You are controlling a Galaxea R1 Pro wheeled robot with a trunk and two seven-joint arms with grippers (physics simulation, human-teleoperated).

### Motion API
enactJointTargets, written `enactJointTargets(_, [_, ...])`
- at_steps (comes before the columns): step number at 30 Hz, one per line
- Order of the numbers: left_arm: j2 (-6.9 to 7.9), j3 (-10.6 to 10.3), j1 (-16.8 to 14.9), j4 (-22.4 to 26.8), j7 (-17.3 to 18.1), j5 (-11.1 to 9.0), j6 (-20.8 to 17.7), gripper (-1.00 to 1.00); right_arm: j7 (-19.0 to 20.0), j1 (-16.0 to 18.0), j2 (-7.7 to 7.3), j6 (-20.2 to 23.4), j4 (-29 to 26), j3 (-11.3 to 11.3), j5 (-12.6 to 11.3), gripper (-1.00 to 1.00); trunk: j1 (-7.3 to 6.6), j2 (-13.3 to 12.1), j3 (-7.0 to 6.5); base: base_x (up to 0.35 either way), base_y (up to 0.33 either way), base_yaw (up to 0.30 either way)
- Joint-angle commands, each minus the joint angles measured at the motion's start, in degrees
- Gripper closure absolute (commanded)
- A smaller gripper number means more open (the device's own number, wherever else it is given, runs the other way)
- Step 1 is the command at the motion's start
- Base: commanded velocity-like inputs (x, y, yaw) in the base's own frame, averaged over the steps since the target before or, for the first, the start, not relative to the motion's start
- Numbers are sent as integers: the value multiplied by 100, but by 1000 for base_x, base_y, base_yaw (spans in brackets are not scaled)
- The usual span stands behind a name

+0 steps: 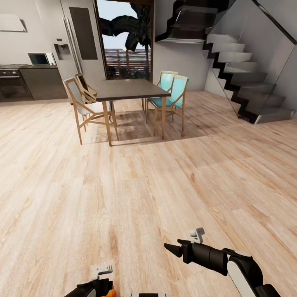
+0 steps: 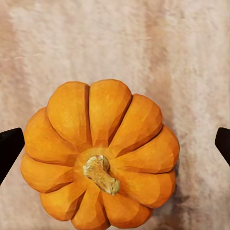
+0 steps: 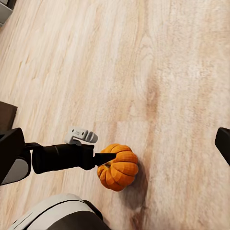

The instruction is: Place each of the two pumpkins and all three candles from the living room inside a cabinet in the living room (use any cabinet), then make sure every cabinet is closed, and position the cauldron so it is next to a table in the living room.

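Left gripper [image 2: 115, 143]: jaws spread wide, dark fingertips [image 2: 10, 146] seen at both edges of the left wrist view, nothing clamped. The pumpkin [image 2: 100, 155] is framed straight ahead between them, stem toward the camera, a clear gap visible only on the right side, so no grip. It sits on the wood floor [image 1: 136, 185], directly under the left arm; in the right wrist view one left finger is seen reaching in at the pumpkin's [image 3: 118, 167] side from above.

Left arm is clearly the nearer one, pointed down over the pumpkin. No long axis on a round body, so jaw orientation is judged uncritical; a straight descent then a close looks sufficient.

Right gripper [image 1: 175, 247]: held above bare floor, well apart from the pumpkin, appears empty; jaw gap cannot be judged.
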State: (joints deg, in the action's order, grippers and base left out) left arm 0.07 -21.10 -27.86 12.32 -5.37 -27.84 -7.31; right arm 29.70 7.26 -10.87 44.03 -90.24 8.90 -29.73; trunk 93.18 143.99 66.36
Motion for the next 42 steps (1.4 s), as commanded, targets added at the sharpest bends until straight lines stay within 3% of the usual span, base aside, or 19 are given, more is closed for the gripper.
enactJointTargets(1, [2, -32, 0, 12, -36, -38, -28, -100, 1, 3, -3, 26, -3, 3, -15, -100, -1, 2, 5, 0, 0, 0])
enactJointTargets(20, [19, 16, 0, 1, -51, -54, -8, -100, 1, 3, -3, 26, -3, 2, -5, -100, 7, 6, 71, 0, 0, 0])
enactJointTargets(27, [29, 18, 0, 2, -52, -60, -8, -100, 22, 3, 4, 26, -3, -2, 217, -100, 9, 7, 93, 0, 0, 0])
enactJointTargets(31, [34, 23, 0, -1, -57, -71, -3, -100, 27, 2, 5, 26, -3, -2, 253, -100, 19, 13, 182, 0, 0, 0])
enactJointTargets(42, [37, 28, 0, -14, -68, -81, 88, -100, 36, 3, 6, 25, -3, -2, 275, -100, 19, 13, 182, 0, 0, 0])
